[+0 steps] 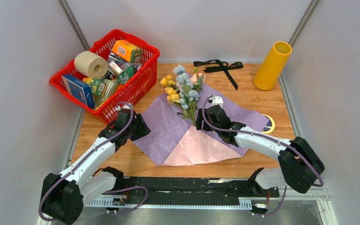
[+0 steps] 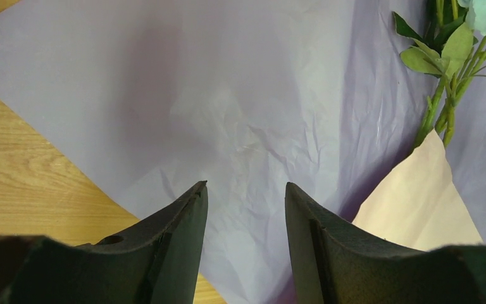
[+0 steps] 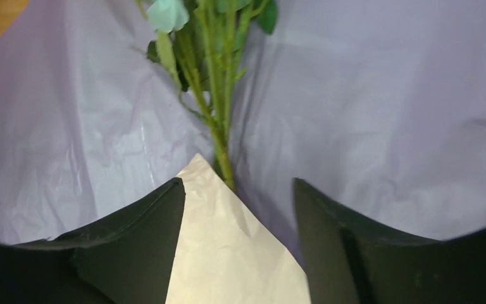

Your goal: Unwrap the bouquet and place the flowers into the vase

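Both jaws stand open and empty; the flower stems [image 3: 218, 120] run straight away from your nearer right arm [image 1: 262, 140].

Creased matt paper [image 1: 164, 126], wood-grain table [image 1: 258, 101], probably plastic basket [image 1: 138, 84]

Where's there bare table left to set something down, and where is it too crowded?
The table is bare at the back right, between the black ribbon, the vase and the tape ring. A narrower strip runs along the near edge, in front of the wrapping paper. The middle is covered by paper and flowers; the red basket fills the back left.
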